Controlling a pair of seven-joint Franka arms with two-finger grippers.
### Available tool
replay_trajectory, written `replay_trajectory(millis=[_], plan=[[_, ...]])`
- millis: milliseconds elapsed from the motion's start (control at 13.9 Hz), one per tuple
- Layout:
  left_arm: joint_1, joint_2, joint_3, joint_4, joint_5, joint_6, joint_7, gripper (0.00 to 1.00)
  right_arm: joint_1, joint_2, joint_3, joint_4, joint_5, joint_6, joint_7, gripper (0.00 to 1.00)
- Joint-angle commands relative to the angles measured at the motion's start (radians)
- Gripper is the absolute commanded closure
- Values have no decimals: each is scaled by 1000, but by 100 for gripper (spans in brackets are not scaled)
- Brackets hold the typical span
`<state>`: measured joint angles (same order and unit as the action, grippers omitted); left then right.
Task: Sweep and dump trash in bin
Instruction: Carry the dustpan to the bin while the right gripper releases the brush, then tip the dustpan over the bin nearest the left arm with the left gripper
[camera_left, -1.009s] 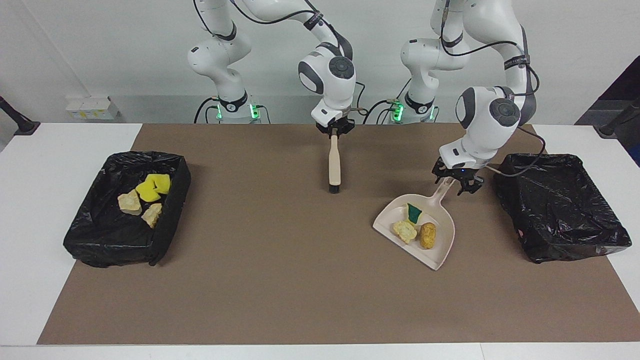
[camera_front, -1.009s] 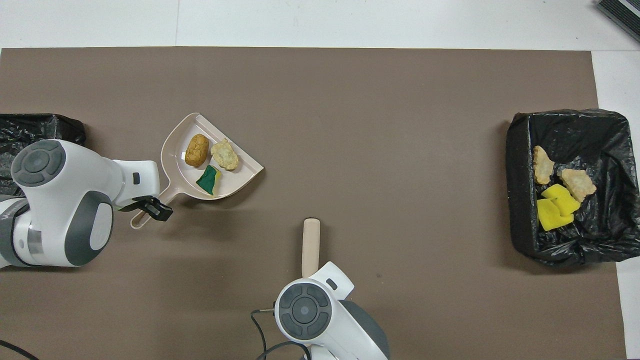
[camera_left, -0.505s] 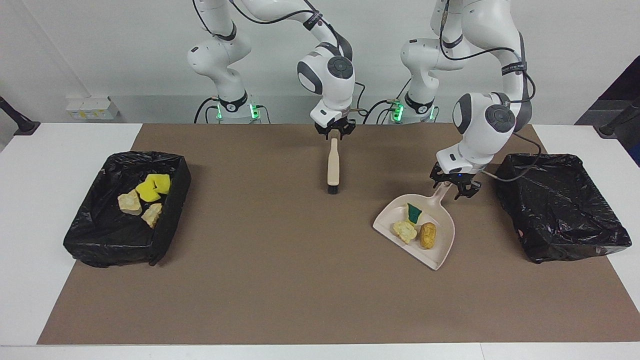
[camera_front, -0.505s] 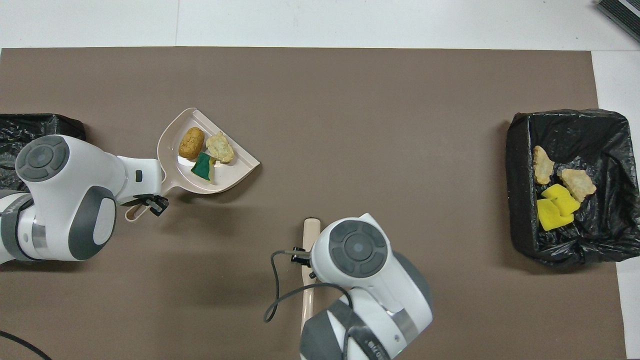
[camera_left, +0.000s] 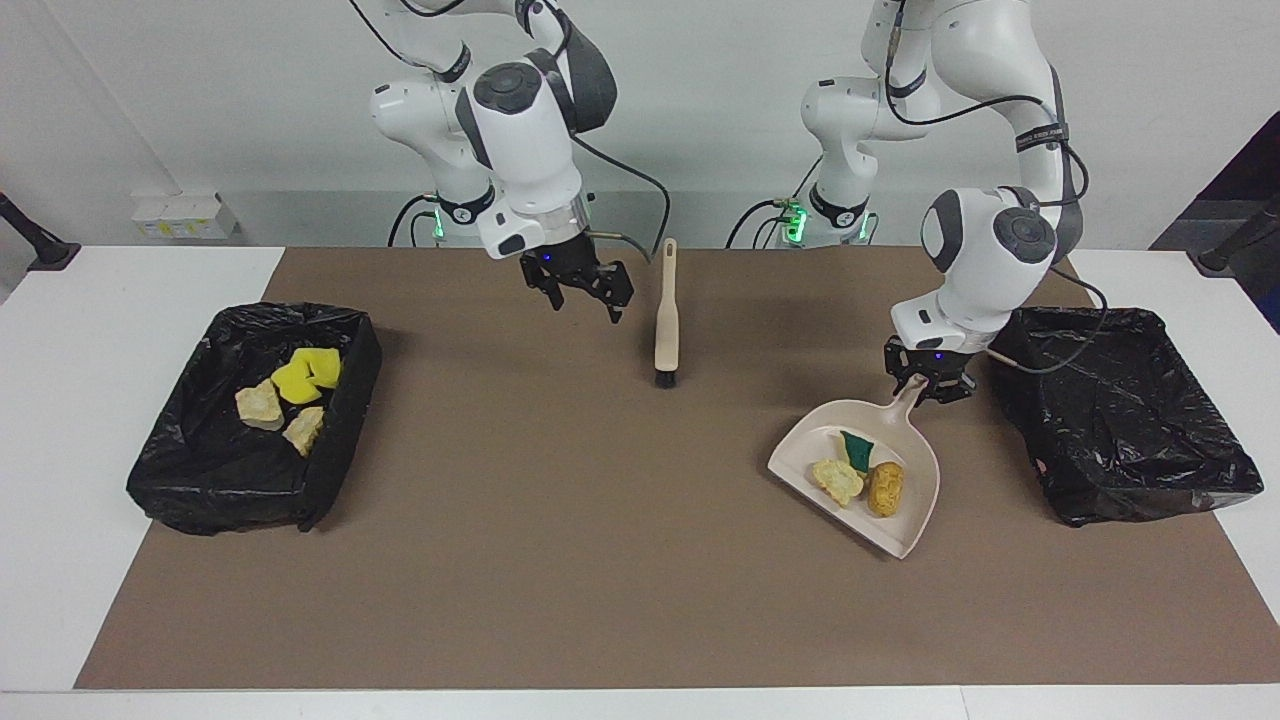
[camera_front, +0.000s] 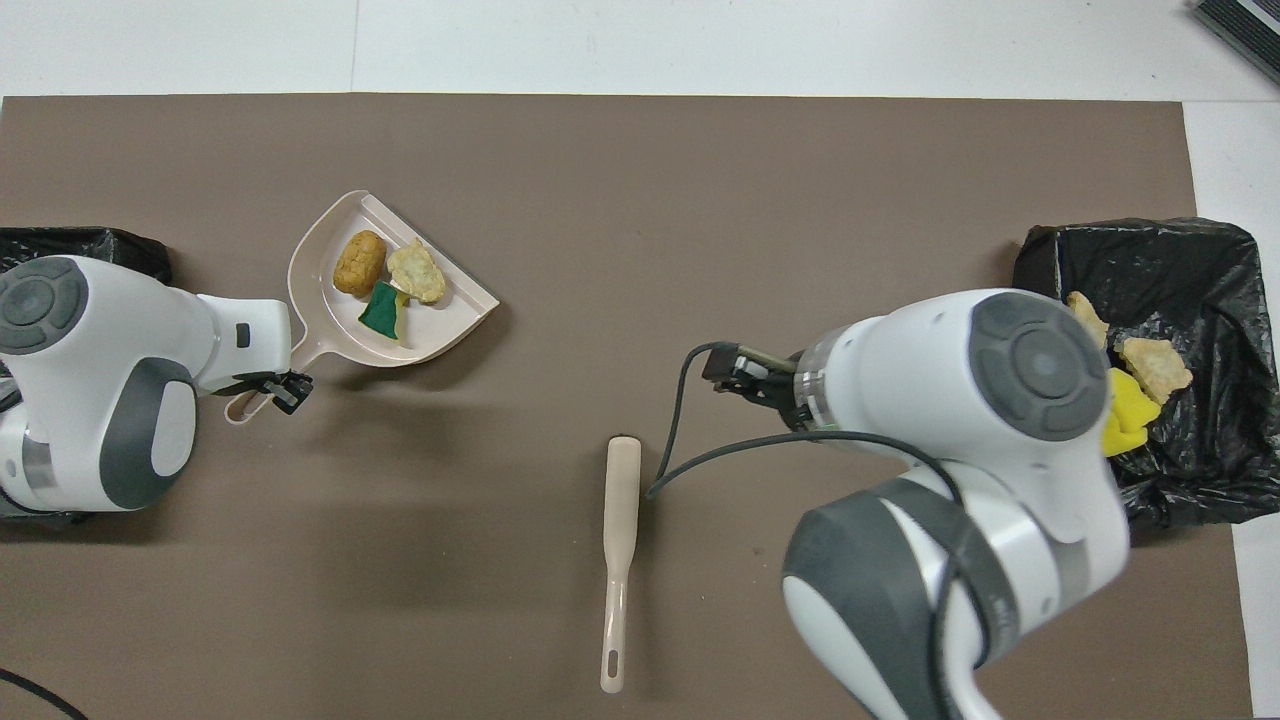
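Scraps (camera_left: 858, 478), light and loose, rode your dustpan (camera_left: 915, 520), so your left claw (camera_left: 930, 388) pinched its stiff handle while your right claw (camera_left: 585, 290), empty, gaped over the bench (camera_left: 560, 560).

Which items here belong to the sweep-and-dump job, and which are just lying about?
Job:
- dustpan, handle gripped by left claw
- three scraps in the dustpan
- four scraps in the filled bin
- empty bin beside the dustpan
- brush, lying free; right claw open

Lying about:
- white box by the wall
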<state>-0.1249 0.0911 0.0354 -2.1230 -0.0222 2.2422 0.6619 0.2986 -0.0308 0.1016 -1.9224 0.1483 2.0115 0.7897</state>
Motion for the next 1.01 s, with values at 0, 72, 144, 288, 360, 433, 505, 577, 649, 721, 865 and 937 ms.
replay_trajectory(millis=[0,72,144,288,360,433,505,577,649,721,865,937], plan=[[60,-25,-6,38,-10,1,57,100,-105,-23,4,90,-73,-127,-91,0],[88,-31,-5,58,-22,-9,82,100,-136,-26,1,133,-129,-161,-115,0],[120,-40,-5,89,-44,-39,97,100,-165,-21,0,185,-162,-218,-153,0],[180,-40,-2,177,-80,-177,100,100,-197,-6,-3,291,-191,-354,-281,0],[207,-39,-2,216,-113,-228,96,100,-234,-6,-3,319,-193,-388,-340,0],[229,-39,0,242,-116,-258,94,100,-266,-8,-2,338,-197,-398,-387,0],[247,-42,1,261,-113,-280,88,100,-285,-6,-3,362,-200,-419,-438,0],[283,-43,12,285,-113,-315,90,100,-297,-1,-3,397,-210,-472,-479,0],[316,-47,15,319,-119,-376,90,100,-312,14,-2,436,-219,-506,-504,0],[376,-45,17,352,-120,-429,99,100,-317,28,-2,459,-214,-520,-514,0],[456,-33,17,411,-122,-504,116,100,-319,32,-2,457,-201,-519,-518,0],[508,-31,17,431,-117,-544,148,100,-325,35,-2,459,-200,-519,-524,0]])
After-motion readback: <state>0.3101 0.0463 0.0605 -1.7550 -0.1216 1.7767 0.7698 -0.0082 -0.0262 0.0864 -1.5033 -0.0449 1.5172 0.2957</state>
